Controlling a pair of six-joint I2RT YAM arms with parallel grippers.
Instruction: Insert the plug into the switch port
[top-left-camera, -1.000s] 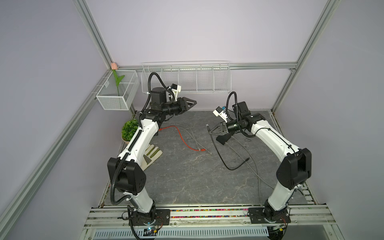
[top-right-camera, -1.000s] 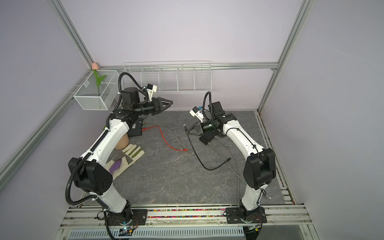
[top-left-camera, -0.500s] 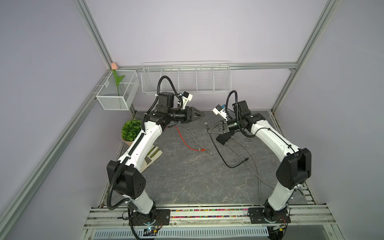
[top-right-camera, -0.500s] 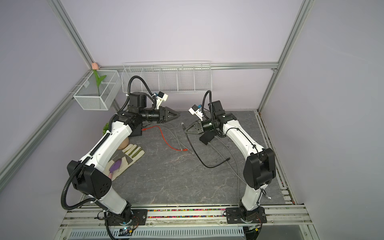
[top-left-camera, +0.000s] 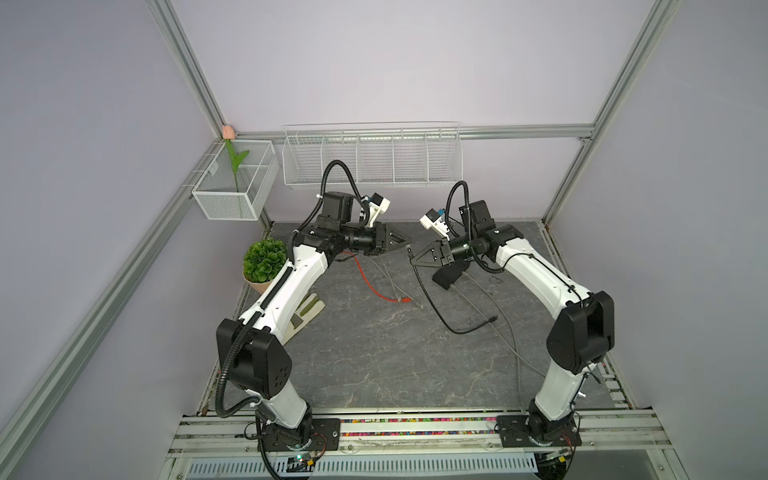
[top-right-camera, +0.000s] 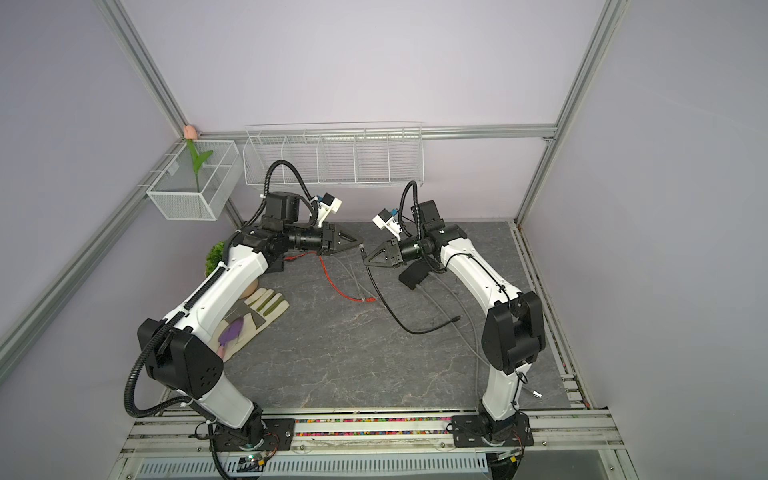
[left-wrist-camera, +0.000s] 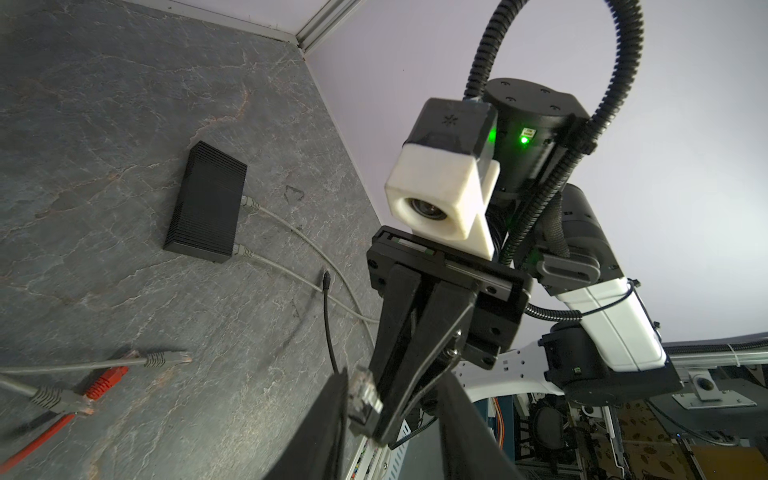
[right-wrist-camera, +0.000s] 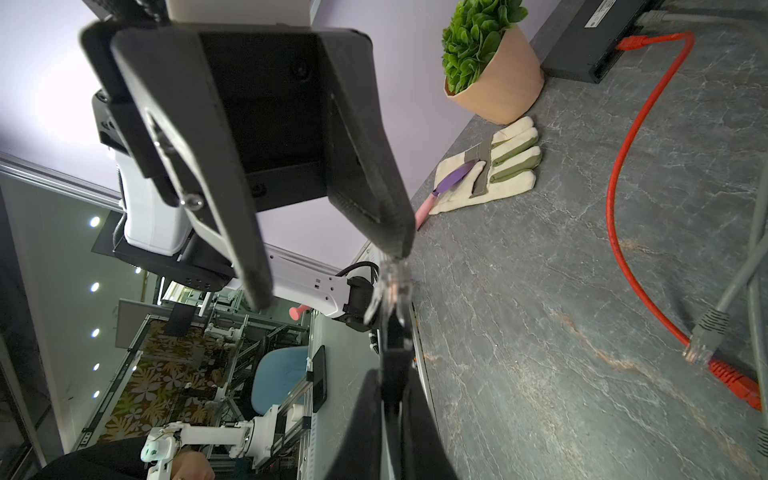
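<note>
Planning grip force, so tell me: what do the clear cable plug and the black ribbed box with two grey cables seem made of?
The clear cable plug: likely hard transparent plastic, glossy; background shows through. The black ribbed box: matte finish, fine parallel ribs; metal or plastic, cannot tell.

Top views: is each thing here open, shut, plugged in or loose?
Left gripper: open, gripping nothing.
Right gripper: shut on black cable.
Clear plug: unplugged, held in the air.
Red cable: one end in long black box, other loose.
Ribbed black box: two grey cables plugged in.
</note>
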